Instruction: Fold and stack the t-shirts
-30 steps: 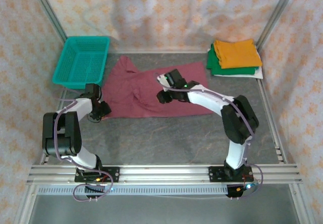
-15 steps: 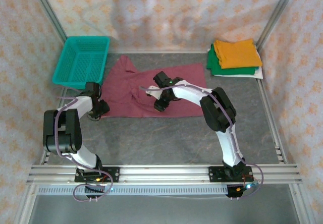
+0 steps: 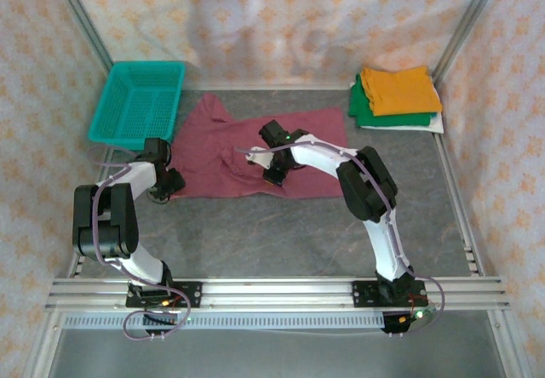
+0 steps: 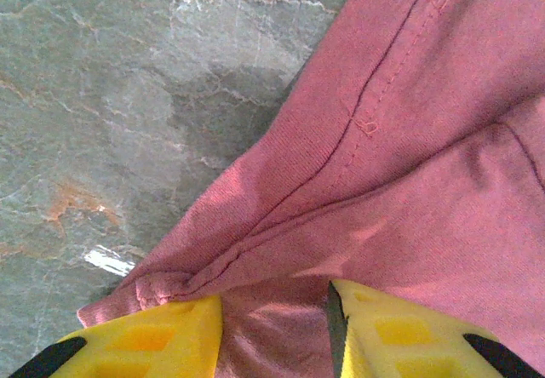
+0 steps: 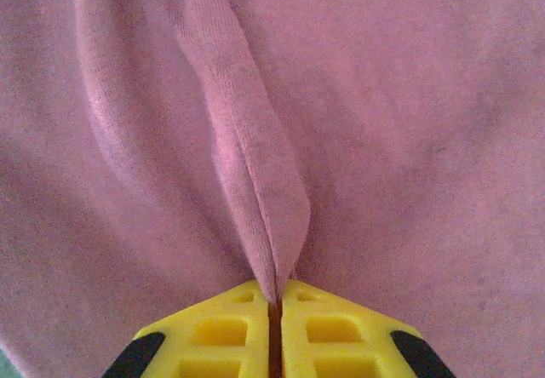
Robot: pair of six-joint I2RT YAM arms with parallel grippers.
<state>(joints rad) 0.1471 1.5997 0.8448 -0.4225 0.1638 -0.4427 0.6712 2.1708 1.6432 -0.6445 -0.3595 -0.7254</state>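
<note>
Near edge: both arm bases sit bolted to the rail, with bare grey table (image 3: 281,233) beyond them.

Left arm: you have it folded tight, elbow raised near its base and forearm running away from you to the shirt's near left corner. The left gripper (image 3: 166,182) rests there on the table. In the left wrist view its yellow fingers (image 4: 170,335) stand apart, straddling the hem of the maroon t-shirt (image 4: 409,140) with cloth lying between them.

Right arm: you have it reaching up from its base, elbow raised over mid-table, and the forearm arching left across the shirt. The right gripper (image 3: 275,172) points down into the cloth close to its near edge. In the right wrist view the right gripper (image 5: 274,297) has its fingers pressed together on a raised ridge of maroon t-shirt (image 5: 383,123).

Maroon t-shirt (image 3: 221,152): it lies spread and rumpled across mid-table, unfolded, its far left corner near the basket.

Change: a second ago your right elbow hung well out to the right. It now sits closer to centre, and the gripper has shifted slightly towards the shirt's near edge. The shirt's near right corner has drawn in slightly. Since half a second ago little has moved. The left arm has kept its place.

Far left: teal basket (image 3: 140,101), just beside the shirt.

Far right: a folded stack with the orange t-shirt (image 3: 396,88) on the green t-shirt (image 3: 366,112), and the white t-shirt (image 3: 437,123) at the bottom.
</note>
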